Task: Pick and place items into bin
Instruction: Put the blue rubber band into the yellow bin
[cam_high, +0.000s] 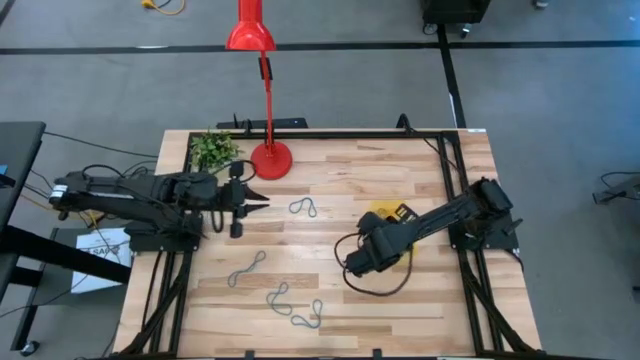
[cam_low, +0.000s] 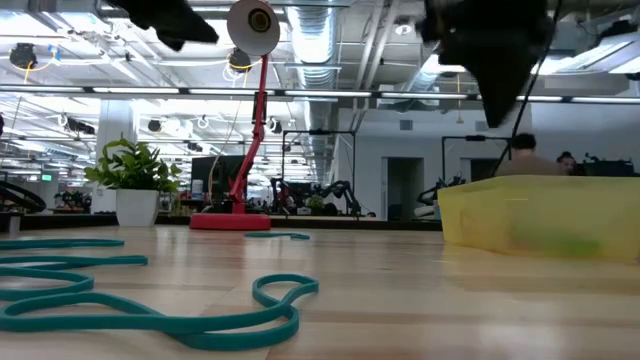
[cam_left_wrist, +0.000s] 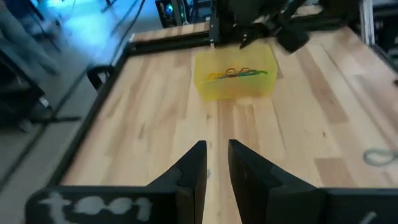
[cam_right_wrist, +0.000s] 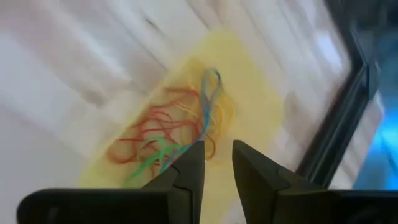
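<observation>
The yellow translucent bin (cam_high: 392, 212) sits right of the table's centre, partly under my right arm. It holds red, green, yellow and blue loops (cam_right_wrist: 168, 134). My right gripper (cam_right_wrist: 217, 155) hovers above the bin, open by a narrow gap and holding nothing; a blue loop (cam_right_wrist: 211, 93) lies in the bin just past its fingertips. Several teal loops lie flat on the table: one near the centre (cam_high: 304, 207) and others toward the near edge (cam_high: 247, 268), (cam_high: 280, 297), (cam_high: 310, 318). My left gripper (cam_high: 252, 200) waits raised at the table's left, slightly open (cam_left_wrist: 217, 162) and pointing toward the bin (cam_left_wrist: 236, 78).
A red lamp stands with its round base (cam_high: 270, 160) near the far edge. A small potted plant (cam_high: 213, 150) is at the far left corner. A black cable (cam_high: 380, 285) loops below my right arm. Bare wood lies between the arms (cam_high: 330, 250).
</observation>
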